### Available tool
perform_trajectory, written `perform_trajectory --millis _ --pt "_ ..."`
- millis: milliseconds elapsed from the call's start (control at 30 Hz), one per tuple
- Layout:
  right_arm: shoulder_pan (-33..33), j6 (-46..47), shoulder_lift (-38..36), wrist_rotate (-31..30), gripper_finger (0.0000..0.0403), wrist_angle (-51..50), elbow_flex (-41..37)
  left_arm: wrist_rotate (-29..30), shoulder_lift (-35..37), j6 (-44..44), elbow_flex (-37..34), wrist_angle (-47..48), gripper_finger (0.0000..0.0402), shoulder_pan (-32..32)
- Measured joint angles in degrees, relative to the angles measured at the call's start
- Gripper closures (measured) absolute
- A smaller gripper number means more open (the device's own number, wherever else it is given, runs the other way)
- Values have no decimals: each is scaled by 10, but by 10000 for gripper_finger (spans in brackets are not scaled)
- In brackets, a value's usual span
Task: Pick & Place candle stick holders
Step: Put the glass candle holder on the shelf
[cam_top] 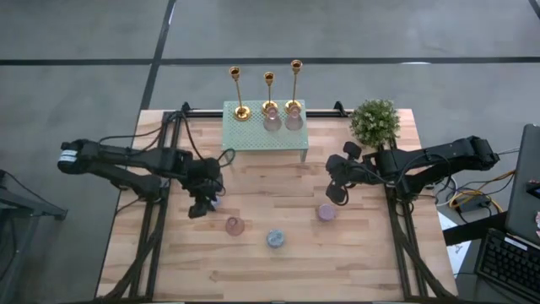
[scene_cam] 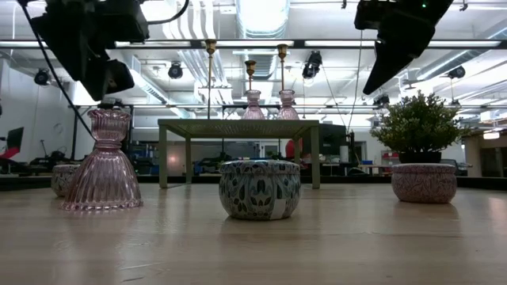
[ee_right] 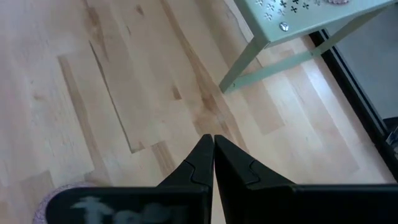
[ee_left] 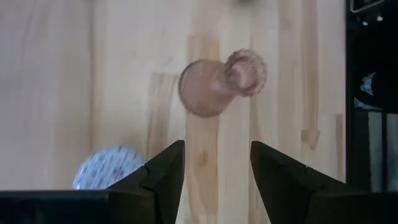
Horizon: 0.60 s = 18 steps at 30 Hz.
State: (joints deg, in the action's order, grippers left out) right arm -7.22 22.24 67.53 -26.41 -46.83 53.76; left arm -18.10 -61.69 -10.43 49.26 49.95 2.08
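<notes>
Three gold candle stick holders (cam_top: 268,91) stand on their round bases on a small green stand (cam_top: 261,135) at the table's far side, with two pink glass holders (cam_top: 283,120) beside them. A third pink glass holder (cam_top: 234,225) stands on its wide base on the table; it shows ahead of the fingers (ee_left: 214,84) in the left wrist view. My left gripper (ee_left: 217,146) hangs open above the table just left of it, holding nothing. My right gripper (ee_right: 213,138) is shut and empty above the table's right half.
A blue-and-white patterned tin (cam_top: 276,239) sits near the centre, and a small patterned jar (ee_left: 109,174) lies under my left gripper. A pink bowl (cam_top: 326,212) sits below my right gripper. A potted plant (cam_top: 375,121) stands at the far right.
</notes>
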Motion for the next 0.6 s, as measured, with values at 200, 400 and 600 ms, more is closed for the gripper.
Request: perform_trajectory --millis 200,400,600 --pt "0 -8 0 0 394 0 0 -9 0 -18 -41 -72 214 16" --pt "0 -19 0 0 394 -1 0 -27 0 -32 -75 -118 213 16" --pt "0 -24 0 0 394 -2 0 -28 0 -31 -109 -170 199 18"
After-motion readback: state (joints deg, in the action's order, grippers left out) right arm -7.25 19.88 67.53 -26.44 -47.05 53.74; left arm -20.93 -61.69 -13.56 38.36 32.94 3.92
